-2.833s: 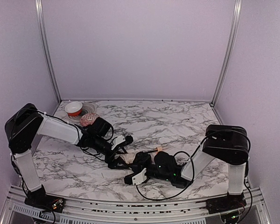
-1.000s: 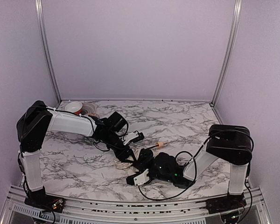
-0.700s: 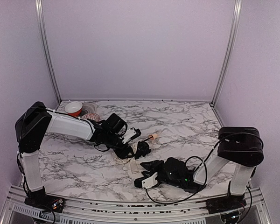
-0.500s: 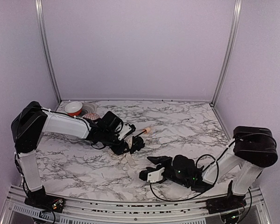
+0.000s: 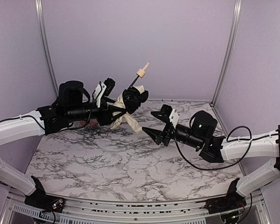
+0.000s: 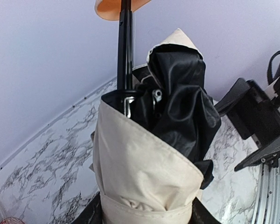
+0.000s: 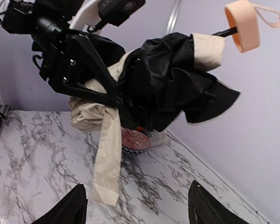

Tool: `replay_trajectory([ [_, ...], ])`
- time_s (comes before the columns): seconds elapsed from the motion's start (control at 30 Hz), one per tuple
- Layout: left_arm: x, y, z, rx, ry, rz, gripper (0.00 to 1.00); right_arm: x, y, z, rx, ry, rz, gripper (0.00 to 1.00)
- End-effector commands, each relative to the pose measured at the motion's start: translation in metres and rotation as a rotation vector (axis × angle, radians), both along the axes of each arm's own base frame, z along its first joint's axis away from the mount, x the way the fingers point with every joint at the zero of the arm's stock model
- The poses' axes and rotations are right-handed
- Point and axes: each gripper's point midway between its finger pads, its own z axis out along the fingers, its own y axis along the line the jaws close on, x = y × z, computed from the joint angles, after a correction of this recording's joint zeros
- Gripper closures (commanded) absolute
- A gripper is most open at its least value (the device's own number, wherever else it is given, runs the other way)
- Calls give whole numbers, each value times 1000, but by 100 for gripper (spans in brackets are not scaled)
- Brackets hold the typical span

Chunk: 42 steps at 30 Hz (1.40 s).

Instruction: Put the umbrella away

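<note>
Umbrella (image 5: 130,99) hangs clear of the marble table (image 5: 107,158) in the left claw (image 5: 115,108), which is clamped on the bunched cream canopy. The black shaft (image 5: 135,80) runs up and away from that claw to the tan knob (image 5: 141,72). The right claw (image 5: 154,125) stands on the far side of the bundle from the left claw, jaws spread and empty, apart from the fabric.

From the right wrist, its own fingers (image 7: 70,210) sit at the bottom edge with the umbrella ahead and above them. Here the tip beyond the knob reads as a thin strap loop (image 7: 267,15). A loose cream flap (image 7: 106,161) hangs below the left claw, and a red-patterned round thing (image 7: 134,138) sits on the table behind it.

Only the left wrist view looks into the fold. It shows black lining and a metal rib end (image 6: 156,95) straight ahead of its claw, with the right claw further ahead to the right.
</note>
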Motion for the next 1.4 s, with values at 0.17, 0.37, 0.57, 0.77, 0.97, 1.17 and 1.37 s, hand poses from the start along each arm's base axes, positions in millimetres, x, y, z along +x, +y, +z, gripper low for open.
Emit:
replay_trajectory([
  [0.17,-51,-11,72,-222,-80,-223,100,-58,54,38,24,137,501,25],
  [0.37,-72,-12,88,-258,-115,-278,100,-52,63,20,-14,192,497,29],
  [0.57,-79,-12,91,-268,-116,-307,100,-52,61,22,-4,184,495,53],
  [0.77,-78,-13,85,-259,-112,-301,100,-60,55,30,8,145,523,50],
  [0.97,-78,-13,84,-254,-117,-308,100,-70,49,31,-8,144,563,70],
  [1.17,-93,-14,89,-270,-120,-387,100,-73,47,23,-50,140,597,100],
  [1.37,-147,0,134,-371,-188,-616,100,-43,18,22,-69,79,535,100],
])
